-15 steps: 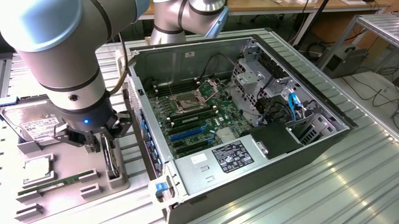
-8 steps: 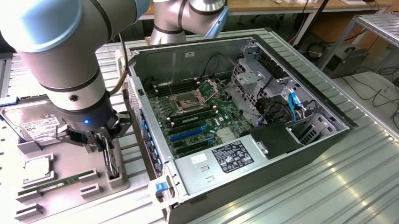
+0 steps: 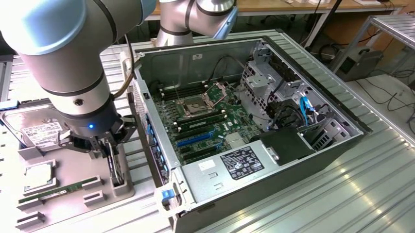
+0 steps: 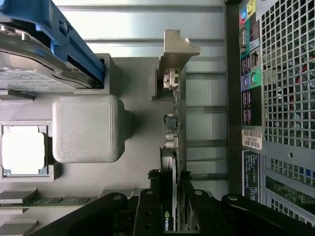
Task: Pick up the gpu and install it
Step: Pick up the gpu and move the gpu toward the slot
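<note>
My pincer [image 3: 109, 148] hangs low over the grey holder [image 3: 71, 165] that lies on the ribbed metal table [image 3: 337, 204], at the exterior view's left, just beside the open computer case [image 3: 311, 162]. The gpu [image 3: 117, 169] stands on its long edge in a slot along the side of the holder nearest the case.

In the wrist view I look straight down the card's thin edge. The gpu [image 4: 173, 123] runs away from my pincer [image 4: 171, 196], with its pale metal bracket [image 4: 174, 51] at the far end. My pincer is clamped on the gpu: my black fingers [image 4: 150, 209] lie against its two faces at the end away from the bracket, one on each side, with no gap that I can see. The card sits upright in its slot.

The rest of the holder carries other parts. The silver hard drive [image 3: 36, 128] with a white label rests at its far end, a blue rail [image 4: 74, 42] along its side. The square processor [image 3: 39, 174] lies in its own recess, and the narrow green RAM stick [image 3: 58, 190] lies in a groove close by.

The case lies on its side with the panel off, its green motherboard [image 3: 207, 126] exposed. Its rear panel [image 4: 285, 98] of ports and grille faces the holder, near the gpu but apart from it.
</note>
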Robot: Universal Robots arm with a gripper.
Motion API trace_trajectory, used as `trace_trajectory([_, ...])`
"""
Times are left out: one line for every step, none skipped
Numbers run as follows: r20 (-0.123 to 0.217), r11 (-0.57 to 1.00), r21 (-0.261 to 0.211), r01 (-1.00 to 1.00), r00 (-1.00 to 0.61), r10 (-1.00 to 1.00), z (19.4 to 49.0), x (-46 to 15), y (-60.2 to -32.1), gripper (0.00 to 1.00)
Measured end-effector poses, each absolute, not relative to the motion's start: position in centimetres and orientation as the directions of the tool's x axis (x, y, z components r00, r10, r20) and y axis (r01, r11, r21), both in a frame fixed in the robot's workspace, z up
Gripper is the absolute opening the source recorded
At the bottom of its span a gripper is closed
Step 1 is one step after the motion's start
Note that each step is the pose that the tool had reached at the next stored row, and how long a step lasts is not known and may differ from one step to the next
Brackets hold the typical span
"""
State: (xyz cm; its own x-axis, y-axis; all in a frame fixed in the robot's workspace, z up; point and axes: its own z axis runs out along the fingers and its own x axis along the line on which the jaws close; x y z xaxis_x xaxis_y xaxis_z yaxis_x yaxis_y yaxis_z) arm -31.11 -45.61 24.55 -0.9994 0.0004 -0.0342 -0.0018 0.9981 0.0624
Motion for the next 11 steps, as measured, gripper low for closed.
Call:
trace_trajectory([-0.034, 0.998, 0.062, -0.012, -0.999, -0.010, 24.5, -31.1, -45.6, 0.26])
trace_trajectory([-0.034, 0.998, 0.062, -0.019, -0.999, -0.017, 24.5, -31.1, -45.6, 0.26])
trace_trajectory([-0.034, 0.998, 0.062, -0.019, -0.999, -0.017, 24.6, -31.1, -45.6, 0.26])
trace_trajectory([-0.034, 0.998, 0.062, -0.020, -0.999, -0.017, 24.6, -31.1, -45.6, 0.26])
trace_trajectory([-0.034, 0.998, 0.062, -0.020, -0.999, -0.018, 24.6, -31.1, -45.6, 0.26])
trace_trajectory([-0.034, 0.998, 0.062, -0.020, -0.999, -0.018, 24.6, -31.1, -45.6, 0.26])
trace_trajectory([-0.034, 0.998, 0.062, -0.020, -0.999, -0.018, 25.0, -31.1, -45.6, 0.26])
trace_trajectory([-0.034, 0.998, 0.062, -0.020, -0.999, -0.018, 25.4, -31.1, -45.6, 0.26])
trace_trajectory([-0.034, 0.998, 0.062, -0.021, -0.999, -0.019, 25.9, -31.1, -45.6, 0.26])
trace_trajectory([-0.034, 0.998, 0.062, -0.021, -0.999, -0.019, 26.2, -31.0, -45.6, 0.26])
trace_trajectory([-0.034, 0.998, 0.062, -0.022, -0.999, -0.020, 27.3, -31.0, -45.6, 0.26])
